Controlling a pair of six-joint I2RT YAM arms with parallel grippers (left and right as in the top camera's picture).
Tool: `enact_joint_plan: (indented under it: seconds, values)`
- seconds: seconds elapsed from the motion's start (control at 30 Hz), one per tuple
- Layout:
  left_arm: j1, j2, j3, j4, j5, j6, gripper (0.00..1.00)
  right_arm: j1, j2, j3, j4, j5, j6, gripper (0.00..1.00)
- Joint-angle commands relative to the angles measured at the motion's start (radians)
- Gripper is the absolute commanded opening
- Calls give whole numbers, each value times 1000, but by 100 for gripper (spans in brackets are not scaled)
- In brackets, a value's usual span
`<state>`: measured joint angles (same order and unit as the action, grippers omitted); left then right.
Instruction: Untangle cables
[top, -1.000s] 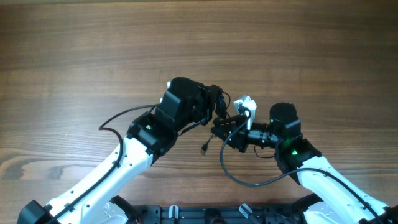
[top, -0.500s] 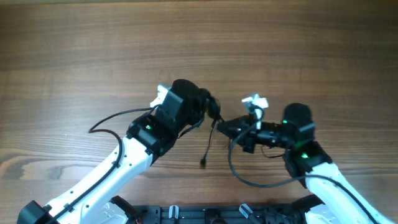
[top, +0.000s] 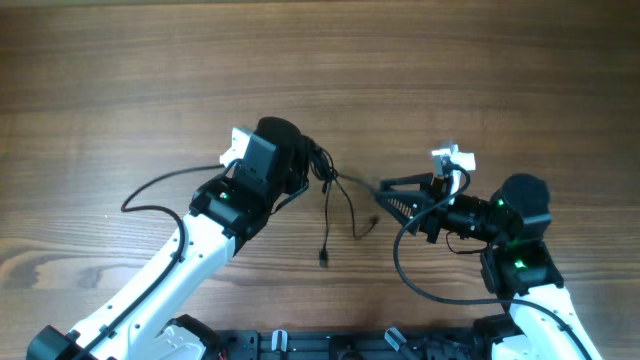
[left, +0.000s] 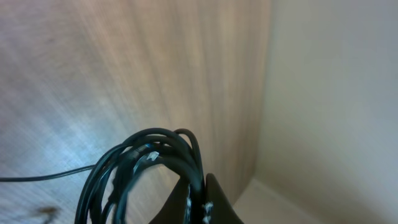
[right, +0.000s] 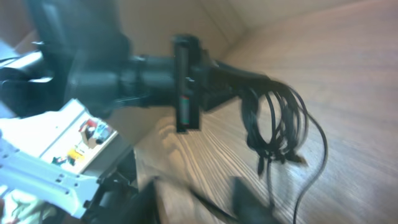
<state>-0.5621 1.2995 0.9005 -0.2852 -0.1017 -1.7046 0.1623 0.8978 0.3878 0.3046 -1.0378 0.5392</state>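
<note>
The table (top: 150, 80) is plain brown wood with a clear grain; above it, between the two arms, the cables (left: 158, 140) hang as a small bunch of thin black loops; two loose tails fall from the bunch toward the wood, and one ends in a plug (top: 324, 260); I judge them light, limp and rather smooth, so they will sag and slide and not keep a shape; a good place to take hold is one single tail near its plug, well under the bunch, not the loops all together; the left gripper (top: 314, 166) is pressed together on the top of the bunch and carries it; the right gripper (top: 382, 193) stands near, its fingers spread, and I see a thin cable strand between them.
</note>
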Motion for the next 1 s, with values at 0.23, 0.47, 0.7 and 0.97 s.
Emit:
enact_joint_plan:
  seconds: [0.23,0.47,0.7,0.97]
  values:
    - [85,-2,13,377,744,954,4,-16,115,6,-49,126,115,100]
    - [163,-2,13,334,1223,1151,4,-26,120,6,146,35,10,100]
    - [148,-2,13,333,1310,1151,4,-26,120,6,241,-63,-92,98]
    - [92,-1,13,326,1343,1151,4,-26,120,6,261,-51,-159,96]
